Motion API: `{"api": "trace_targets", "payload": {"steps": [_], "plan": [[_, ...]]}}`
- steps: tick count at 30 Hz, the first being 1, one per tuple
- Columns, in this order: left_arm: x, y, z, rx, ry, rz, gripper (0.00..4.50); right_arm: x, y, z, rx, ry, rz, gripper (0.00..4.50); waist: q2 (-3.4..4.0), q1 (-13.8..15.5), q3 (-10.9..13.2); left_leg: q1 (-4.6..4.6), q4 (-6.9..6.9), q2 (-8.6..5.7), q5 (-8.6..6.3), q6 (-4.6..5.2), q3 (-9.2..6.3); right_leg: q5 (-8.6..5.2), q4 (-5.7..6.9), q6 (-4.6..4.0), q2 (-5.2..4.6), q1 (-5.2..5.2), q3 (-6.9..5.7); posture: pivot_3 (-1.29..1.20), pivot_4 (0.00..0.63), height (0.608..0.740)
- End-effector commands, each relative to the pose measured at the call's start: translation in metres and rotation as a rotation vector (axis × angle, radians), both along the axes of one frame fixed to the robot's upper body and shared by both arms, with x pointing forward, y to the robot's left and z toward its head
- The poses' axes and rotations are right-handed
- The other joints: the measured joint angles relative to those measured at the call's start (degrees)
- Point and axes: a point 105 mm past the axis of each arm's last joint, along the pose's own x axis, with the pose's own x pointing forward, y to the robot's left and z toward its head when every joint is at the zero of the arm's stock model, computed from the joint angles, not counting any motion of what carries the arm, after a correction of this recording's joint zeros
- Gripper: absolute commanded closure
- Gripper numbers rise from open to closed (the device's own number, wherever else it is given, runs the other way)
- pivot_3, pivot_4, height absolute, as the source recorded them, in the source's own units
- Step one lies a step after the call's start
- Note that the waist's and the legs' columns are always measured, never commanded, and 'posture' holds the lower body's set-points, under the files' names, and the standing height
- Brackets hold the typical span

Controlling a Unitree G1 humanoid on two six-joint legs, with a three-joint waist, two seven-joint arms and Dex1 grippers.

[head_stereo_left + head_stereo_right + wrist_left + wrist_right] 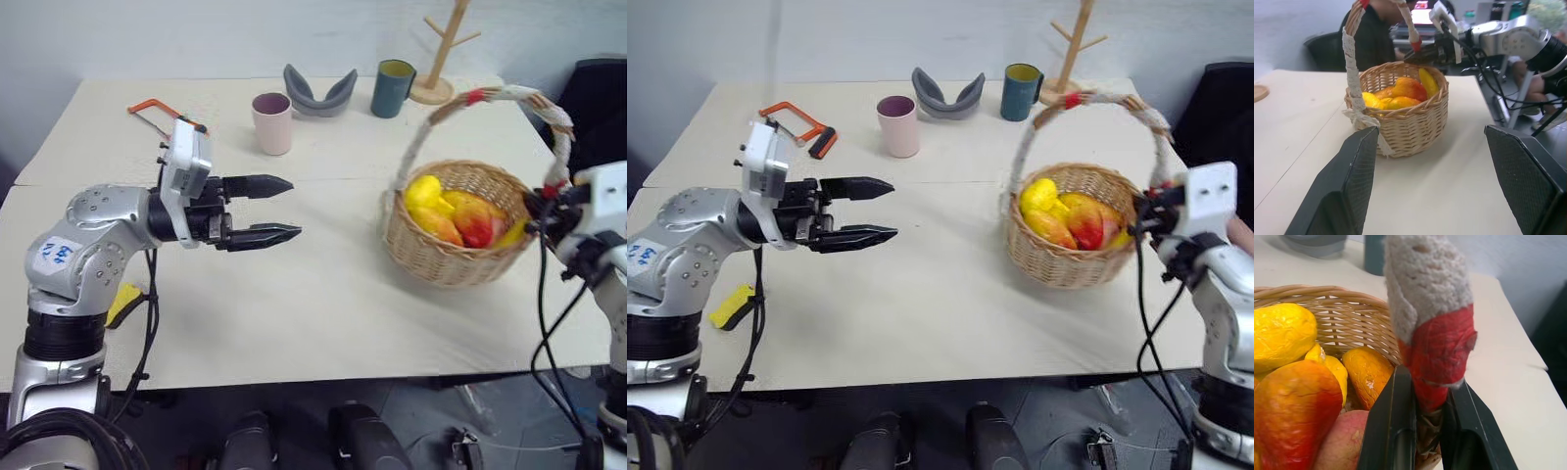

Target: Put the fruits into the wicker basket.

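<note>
The wicker basket (pixel 446 262) stands on the right side of the table, its cloth-wrapped handle (pixel 500 96) arching over it. Inside lie the fruits (pixel 468 219): a yellow-orange mango with red blush (pixel 1295 406) among other yellow and orange pieces. My right gripper (pixel 1430 382) is at the basket's right rim, shut on the red-banded foot of the handle (pixel 1437 352). My left gripper (pixel 294 208) hovers over the middle of the table, pointing at the basket from a distance, open and holding nothing.
At the back of the table stand a pink cup (pixel 273 122), a grey curved holder (pixel 319 93), a teal mug (pixel 393 88) and a wooden mug tree (pixel 438 59). An orange hacksaw (pixel 157 113) lies back left. A yellow sponge (pixel 122 304) sits under my left arm.
</note>
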Motion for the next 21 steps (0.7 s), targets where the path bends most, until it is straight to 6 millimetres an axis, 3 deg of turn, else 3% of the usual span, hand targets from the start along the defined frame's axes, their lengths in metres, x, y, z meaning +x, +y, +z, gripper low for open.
{"api": "trace_targets", "payload": {"steps": [1,8,10,16,18,21], "plan": [[-0.001,-0.002,0.008,-0.001,-0.048,-0.032,0.88,-0.011,-0.013,0.002,0.064,-0.079,-0.044,3.25,0.0,-0.07,0.0,0.03,0.01,0.03,0.01,-0.02,-0.03,0.0,0.06,0.0,0.03,0.0,0.0,0.0,0.15,0.74],[0.003,-0.002,0.007,-0.012,-0.029,-0.063,0.88,-0.046,-0.024,0.004,0.059,-0.05,-0.002,0.84,0.04,0.58,0.01,0.02,0.01,-0.05,0.03,-0.03,-0.04,-0.01,0.11,0.01,-0.03,0.0,0.03,0.0,0.15,0.74],[0.005,-0.001,0.006,-0.015,-0.025,-0.06,0.88,-0.074,-0.026,0.007,-0.034,0.034,0.093,0.15,0.06,0.81,0.03,0.0,0.02,-0.06,0.03,-0.02,-0.06,-0.01,0.09,0.01,-0.04,0.01,0.01,0.0,0.15,0.74],[0.007,0.006,0.007,-0.025,-0.015,-0.059,0.88,-0.152,-0.055,0.042,0.034,0.196,0.211,0.15,0.07,1.45,0.07,0.49,-0.05,-0.09,-0.16,0.21,-0.33,-0.09,-0.46,0.19,0.05,0.91,-0.07,0.0,0.15,0.74],[0.007,0.007,0.007,-0.024,-0.014,-0.059,0.88,-0.167,-0.063,0.051,0.073,0.209,0.219,0.15,0.04,1.1,0.08,1.05,-0.15,-0.11,-0.34,0.38,-0.31,-0.07,-0.83,0.23,0.02,1.59,-0.07,0.0,0.15,0.74],[0.007,0.007,0.009,-0.032,-0.022,-0.069,0.88,-0.171,-0.069,0.056,0.091,0.213,0.218,0.15,-0.1,0.71,0.02,1.42,-0.52,-0.1,-0.52,0.58,-0.46,0.0,-1.5,0.28,-0.04,2.22,-0.24,0.0,0.15,0.74]]}}
